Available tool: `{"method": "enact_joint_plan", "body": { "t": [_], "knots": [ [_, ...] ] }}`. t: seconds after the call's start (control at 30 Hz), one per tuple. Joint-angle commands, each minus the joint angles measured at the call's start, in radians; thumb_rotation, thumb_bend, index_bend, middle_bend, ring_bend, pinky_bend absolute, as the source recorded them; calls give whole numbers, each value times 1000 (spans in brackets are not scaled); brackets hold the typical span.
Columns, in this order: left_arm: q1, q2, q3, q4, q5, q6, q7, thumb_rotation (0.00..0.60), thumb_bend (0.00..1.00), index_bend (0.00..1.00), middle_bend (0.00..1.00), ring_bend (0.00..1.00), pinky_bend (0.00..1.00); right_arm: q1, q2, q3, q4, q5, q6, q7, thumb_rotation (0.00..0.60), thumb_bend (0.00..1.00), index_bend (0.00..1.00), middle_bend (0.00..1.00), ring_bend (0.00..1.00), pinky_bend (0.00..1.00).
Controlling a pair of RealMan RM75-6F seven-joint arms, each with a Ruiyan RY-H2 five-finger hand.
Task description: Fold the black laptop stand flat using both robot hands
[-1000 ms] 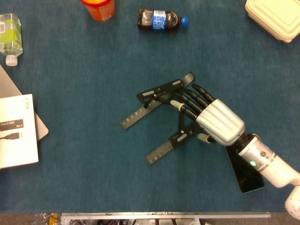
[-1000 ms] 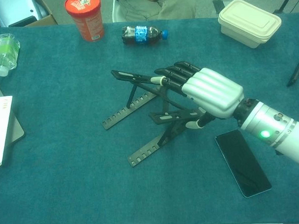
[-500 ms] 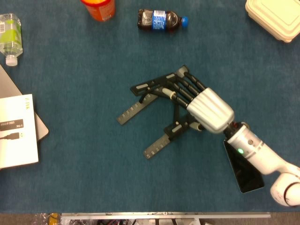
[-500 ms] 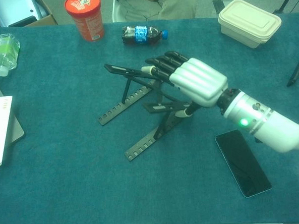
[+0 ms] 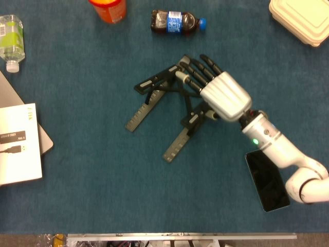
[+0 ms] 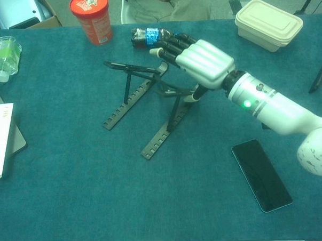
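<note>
The black laptop stand [image 6: 150,107] sits in the middle of the blue table [image 6: 73,199], a bit toward the far side, and it is not flat yet: its top bars are up in the air and its two long legs with little steps slope down to the cloth toward the near left. The right hand [image 6: 201,62] comes in from the right and lies on the far right end of the stand, with its dark fingers [image 5: 198,69] over the top bar and its thumb low by the right leg, so I think it is open and shifting the stand toward the far side, not gripping it. The left hand is not in either view, so folding with both hands cannot start yet. Counting things: one stand, one hand, one black phone [image 6: 261,175] lying flat on the near right, one dark soda bottle [image 5: 177,22] on its side at the far edge, one clear bottle [image 5: 11,38] at the far left, one orange tub [image 6: 91,17], one cream lunch box [image 6: 268,22] at the far right, and one white booklet [image 5: 18,144] on a grey laptop at the left edge
</note>
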Motion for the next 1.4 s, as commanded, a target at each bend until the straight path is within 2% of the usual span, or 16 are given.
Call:
{"method": "enact_joint_plan", "body": {
  "t": [0.03, 0.13, 0.43, 0.63, 0.83, 0.9, 1.07, 1.17, 1.4],
  "knots": [
    [-3, 1, 0, -3, -1, -3, 3, 600, 358, 185, 149, 44, 19, 11, 7, 10, 3, 23, -14, -8, 600, 0, 0, 0, 0, 0],
    [-3, 3, 1, -8, 1, -3, 6, 600, 358, 185, 149, 44, 19, 8, 38, 0, -40, 37, -21, 2, 600, 0, 0, 0, 0, 0],
    [-2, -4, 3, -5, 11, 6, 5, 600, 357, 185, 150, 44, 20, -23, 139, -84, -203, -9, 11, 12, 600, 0, 0, 0, 0, 0],
    [1, -2, 7, -10, 25, 15, 5, 600, 358, 185, 150, 44, 19, -19, 114, -87, -228, -26, 42, 40, 600, 0, 0, 0, 0, 0],
    [10, 1, 12, -7, 33, 29, -7, 600, 357, 185, 150, 44, 19, 6, 38, -72, -174, -20, 37, -27, 600, 3, 0, 0, 0, 0],
    [11, 0, 13, 0, 35, 31, -12, 600, 358, 185, 151, 44, 19, 12, 15, -69, -152, -22, 43, -49, 600, 51, 0, 0, 0, 0],
    [7, -3, 12, 24, 45, 31, -29, 600, 358, 185, 153, 44, 19, 17, -19, -61, -112, -37, 77, -93, 600, 357, 0, 0, 0, 0],
    [-4, -10, 12, 42, 55, 19, -40, 600, 358, 185, 154, 44, 19, 24, -7, -51, -125, -29, 73, -98, 600, 384, 0, 0, 0, 0],
    [-82, -11, 29, 66, 80, -128, -149, 600, 358, 185, 156, 45, 19, 40, 47, -5, -196, -7, 80, -179, 600, 384, 0, 0, 0, 0]
  ]
}}
